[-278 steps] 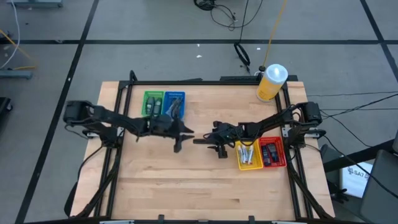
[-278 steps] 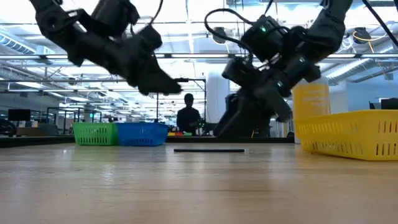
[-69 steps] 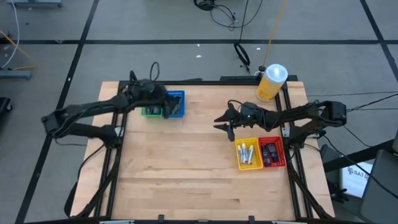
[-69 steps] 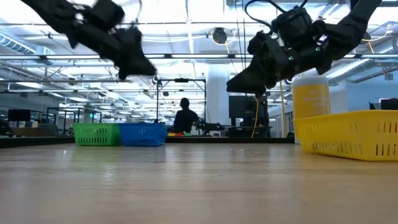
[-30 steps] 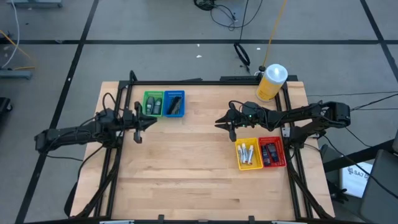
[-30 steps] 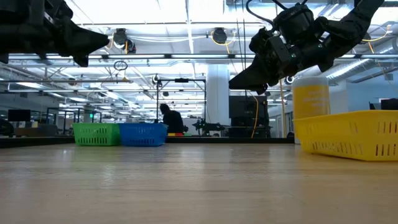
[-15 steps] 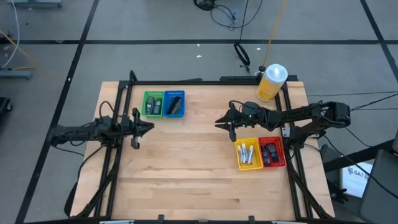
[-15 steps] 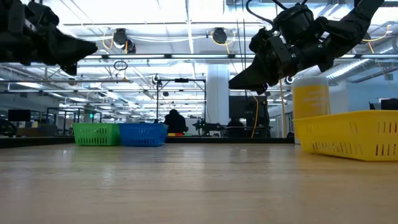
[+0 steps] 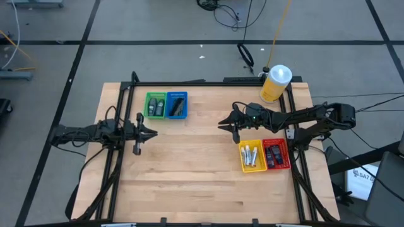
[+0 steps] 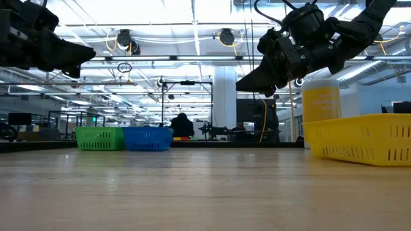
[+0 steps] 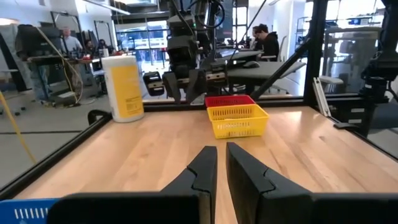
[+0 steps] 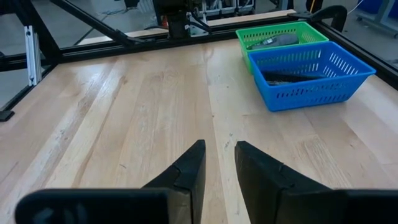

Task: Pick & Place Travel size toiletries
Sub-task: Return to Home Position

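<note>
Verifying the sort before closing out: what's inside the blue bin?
The blue bin holds dark slim items, lying flat. Overlap hides their count and anything underneath.

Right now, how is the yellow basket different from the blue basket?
The yellow plastic mesh basket holds pale silvery tubes; the blue plastic mesh basket holds dark things. Yellow sits beside a red basket, blue beside a green one. Both are open-topped.

Bright even overhead light; ceiling lights (image 10: 167, 13) glare in low view; faint shadows on table (image 9: 202, 183).
</note>
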Motion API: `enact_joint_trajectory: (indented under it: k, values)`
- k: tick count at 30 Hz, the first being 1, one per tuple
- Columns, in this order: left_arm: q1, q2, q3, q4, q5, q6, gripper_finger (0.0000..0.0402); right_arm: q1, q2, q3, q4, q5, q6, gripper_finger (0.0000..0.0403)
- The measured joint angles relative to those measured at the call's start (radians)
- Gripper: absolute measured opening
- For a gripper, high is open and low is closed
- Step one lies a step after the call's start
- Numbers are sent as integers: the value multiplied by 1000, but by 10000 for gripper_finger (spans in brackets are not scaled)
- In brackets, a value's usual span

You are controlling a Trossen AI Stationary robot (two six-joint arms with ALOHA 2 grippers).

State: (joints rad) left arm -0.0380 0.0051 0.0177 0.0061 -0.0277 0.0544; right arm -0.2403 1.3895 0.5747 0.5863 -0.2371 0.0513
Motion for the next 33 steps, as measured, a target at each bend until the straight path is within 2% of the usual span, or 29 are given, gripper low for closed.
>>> enact_joint_trajectory:
  k: [29, 31, 33]
  values:
    - [0, 8, -4, 41, -1, -10, 37, 0, 0, 0, -5, 0, 0, 79]
    - [0, 8, -4, 41, -1, -10, 37, 0, -35, -8, -37, 2, 15, 80]
    - [0, 8, -4, 41, -2, -10, 37, 7, -99, -27, -58, 2, 96, 80]
